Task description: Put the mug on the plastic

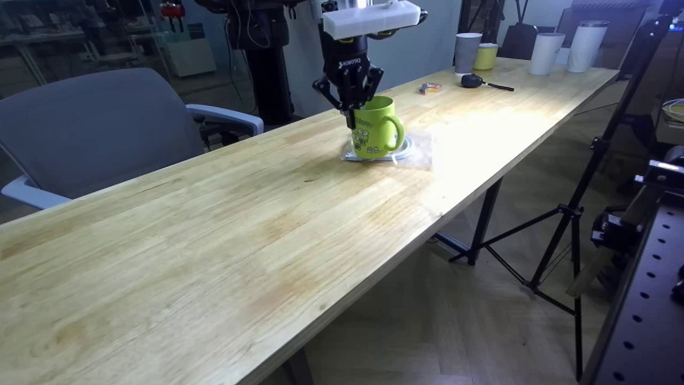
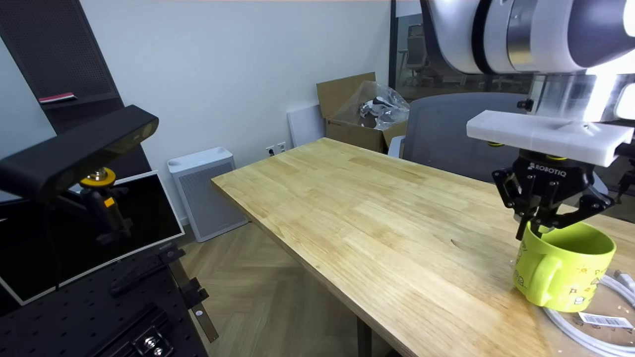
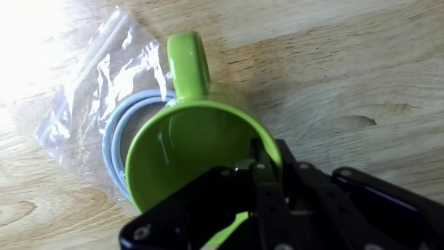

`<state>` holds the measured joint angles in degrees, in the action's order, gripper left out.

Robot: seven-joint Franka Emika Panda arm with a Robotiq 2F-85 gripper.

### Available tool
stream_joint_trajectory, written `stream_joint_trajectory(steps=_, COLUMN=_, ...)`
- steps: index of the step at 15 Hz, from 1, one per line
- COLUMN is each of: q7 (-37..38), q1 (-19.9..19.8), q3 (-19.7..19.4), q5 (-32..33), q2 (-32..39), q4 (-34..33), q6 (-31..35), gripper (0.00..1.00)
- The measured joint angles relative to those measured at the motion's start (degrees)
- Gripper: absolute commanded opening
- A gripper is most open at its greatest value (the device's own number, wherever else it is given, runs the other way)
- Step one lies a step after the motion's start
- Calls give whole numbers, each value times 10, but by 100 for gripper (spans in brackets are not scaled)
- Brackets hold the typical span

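Note:
The lime-green mug (image 1: pixel 377 131) stands roughly upright over the clear plastic packet (image 1: pixel 422 149), at its edge nearest the chair. In the wrist view the mug (image 3: pixel 194 132) covers part of the packet (image 3: pixel 90 118) and its pale blue coiled ring. Its handle points away from my gripper. My gripper (image 2: pixel 530 232) is shut on the mug's wall at the rim. One finger is inside the mug (image 2: pixel 570 277) and one outside, as the wrist view of the gripper (image 3: pixel 267 149) shows. The mug's base is at the packet's height; I cannot tell if its full weight rests there.
The wooden table (image 1: pixel 240 230) extends far to both sides. A grey cup (image 1: pixel 467 53), a yellow-green cup (image 1: pixel 486 56), white cups (image 1: pixel 546 53) and a black tape-like object (image 1: pixel 473 81) stand farther back. A chair (image 1: pixel 107 128) is beside the table. A tripod (image 1: pixel 569 211) stands past its front edge.

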<state>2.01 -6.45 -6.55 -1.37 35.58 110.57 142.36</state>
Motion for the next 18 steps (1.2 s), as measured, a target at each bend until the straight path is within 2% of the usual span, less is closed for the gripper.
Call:
stream_joint_trajectory(steps=11, q7=-23, q1=-33, q3=-9, q5=2, q2=0, q4=-1, q6=6, gripper=2)
stream_joint_trajectory(steps=18, q7=-43, q1=-36, q3=-15, q5=5, q2=10, q4=-1, q6=25, gripper=2)
